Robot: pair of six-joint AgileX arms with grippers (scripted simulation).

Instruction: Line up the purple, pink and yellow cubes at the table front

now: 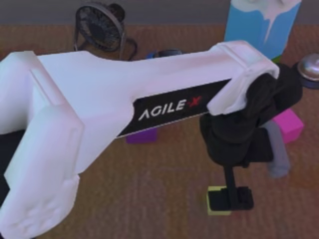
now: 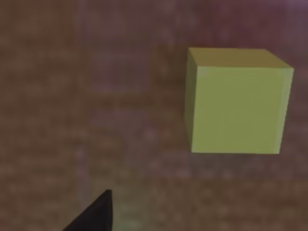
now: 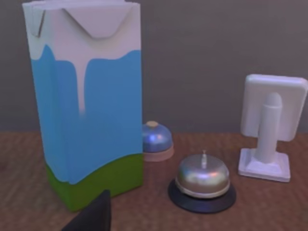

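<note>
The small yellow cube [image 1: 215, 200] rests on the brown table [image 1: 149, 199] near the front, right of centre. My left gripper [image 1: 237, 195] hovers just over its right side, open, with nothing between the fingers. In the left wrist view the yellow cube [image 2: 238, 101] lies apart from the one dark fingertip [image 2: 98, 214] that shows. The purple cube [image 1: 142, 135] sits mid-table, mostly hidden under my left arm. The pink cube [image 1: 290, 124] stands at the right. My right gripper [image 3: 137, 226] is outside the top view, open, facing the back of the table.
A blue and white milk carton [image 1: 261, 22] stands at the back right, with a silver bell [image 1: 311, 67] beside it. A black fan [image 1: 99, 25] is at the back left. A blue toy car [image 1: 167, 52] peeks out behind my left arm. A white stand [image 3: 269, 127] is by the bell.
</note>
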